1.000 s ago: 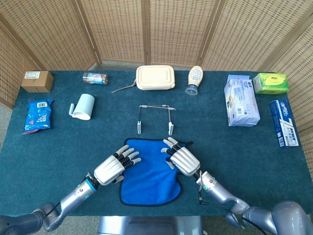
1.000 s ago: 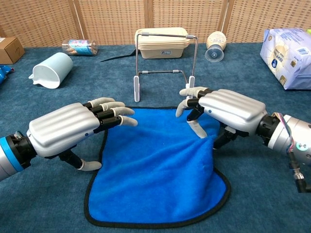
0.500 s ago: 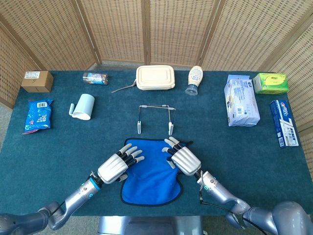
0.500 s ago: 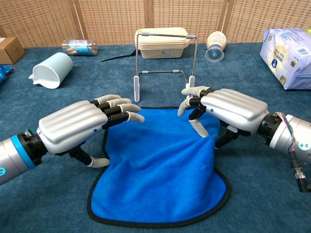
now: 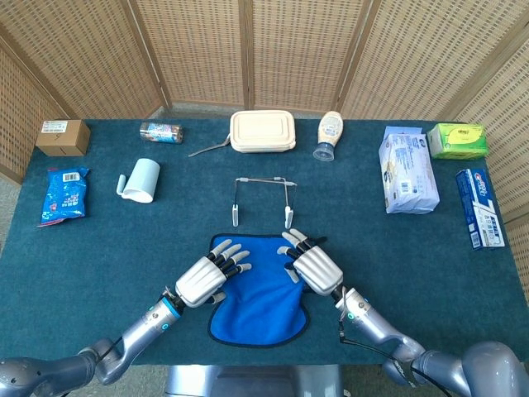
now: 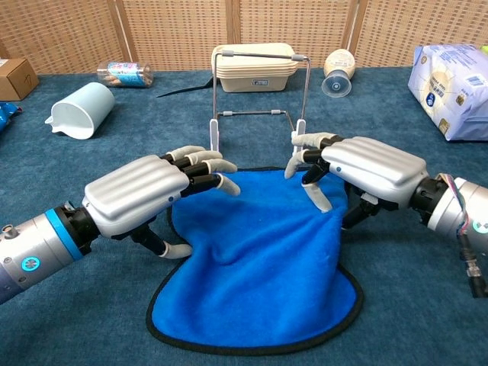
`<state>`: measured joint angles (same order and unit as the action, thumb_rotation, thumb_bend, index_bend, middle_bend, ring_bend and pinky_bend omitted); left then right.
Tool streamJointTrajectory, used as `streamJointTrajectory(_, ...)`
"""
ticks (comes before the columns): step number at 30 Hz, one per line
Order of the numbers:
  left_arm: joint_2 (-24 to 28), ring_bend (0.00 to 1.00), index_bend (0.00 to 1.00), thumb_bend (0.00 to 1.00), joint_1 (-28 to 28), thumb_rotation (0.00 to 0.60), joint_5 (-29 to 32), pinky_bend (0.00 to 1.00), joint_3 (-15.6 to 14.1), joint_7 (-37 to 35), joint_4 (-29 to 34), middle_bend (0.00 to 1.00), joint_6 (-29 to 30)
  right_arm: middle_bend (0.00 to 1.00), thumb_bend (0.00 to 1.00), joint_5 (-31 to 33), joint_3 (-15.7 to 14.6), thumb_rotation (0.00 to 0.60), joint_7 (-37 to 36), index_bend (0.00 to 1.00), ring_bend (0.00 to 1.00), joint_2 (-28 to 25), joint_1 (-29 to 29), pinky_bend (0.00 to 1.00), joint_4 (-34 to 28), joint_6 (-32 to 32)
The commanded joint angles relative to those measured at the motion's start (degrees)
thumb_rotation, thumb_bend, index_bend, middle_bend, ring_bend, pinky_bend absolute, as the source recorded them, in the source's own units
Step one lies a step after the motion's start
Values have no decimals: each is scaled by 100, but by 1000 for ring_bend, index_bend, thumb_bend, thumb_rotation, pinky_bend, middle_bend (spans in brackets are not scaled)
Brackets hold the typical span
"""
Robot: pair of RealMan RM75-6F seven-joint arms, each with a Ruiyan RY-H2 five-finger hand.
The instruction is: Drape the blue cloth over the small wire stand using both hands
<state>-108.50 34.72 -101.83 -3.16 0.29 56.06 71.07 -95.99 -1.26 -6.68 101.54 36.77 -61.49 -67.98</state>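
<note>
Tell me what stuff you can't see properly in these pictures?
- Left hand and right hand: the head view shows mainly their backs, so any grip on the blue cloth is hidden there.
- Wire stand: thin in the head view; far feet unclear.
- Packets at the table's right: print too small to read.
- Brown box: cut off by the chest view's left edge.

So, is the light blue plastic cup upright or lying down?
Lying down: the light blue plastic cup rests on its side, open mouth facing toward the near side of the table.
</note>
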Motion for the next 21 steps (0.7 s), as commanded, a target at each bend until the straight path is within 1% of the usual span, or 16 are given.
streamJointTrajectory(1, -39, 93, 246, 310, 29, 600, 23, 48, 1, -23, -39, 142, -17, 287, 366, 3, 6, 600, -1, 721, 5, -2, -2, 45, 9, -3)
streamJointTrajectory(9, -110, 107, 281, 373, 96, 600, 103, 52, 33, -121, -39, 160, -29, 288, 367, 6, 8, 600, -26, 721, 7, 2, -18, 46, 35, -17)
streamJointTrajectory(12, -114, 118, 332, 386, 100, 600, 106, 56, 8, -168, -48, 175, -11, 289, 367, 9, 12, 600, -35, 720, 7, -9, -25, 46, 36, -27)
streamJointTrajectory(14, -120, 129, 397, 394, 101, 600, 106, 63, -10, -210, -61, 193, 8, 289, 367, 15, 19, 600, -43, 720, 8, -16, -28, 46, 38, -29)
streamJointTrajectory(16, -130, 138, 438, 402, 103, 600, 110, 68, -17, -236, -85, 207, 21, 289, 368, 25, 25, 600, -60, 720, 8, -15, -32, 47, 38, -29)
streamJointTrajectory(21, -152, 159, 453, 445, 124, 600, 165, 74, -4, -266, -115, 229, -15, 289, 367, 39, 36, 600, -82, 720, 9, -23, -33, 55, 38, -20)
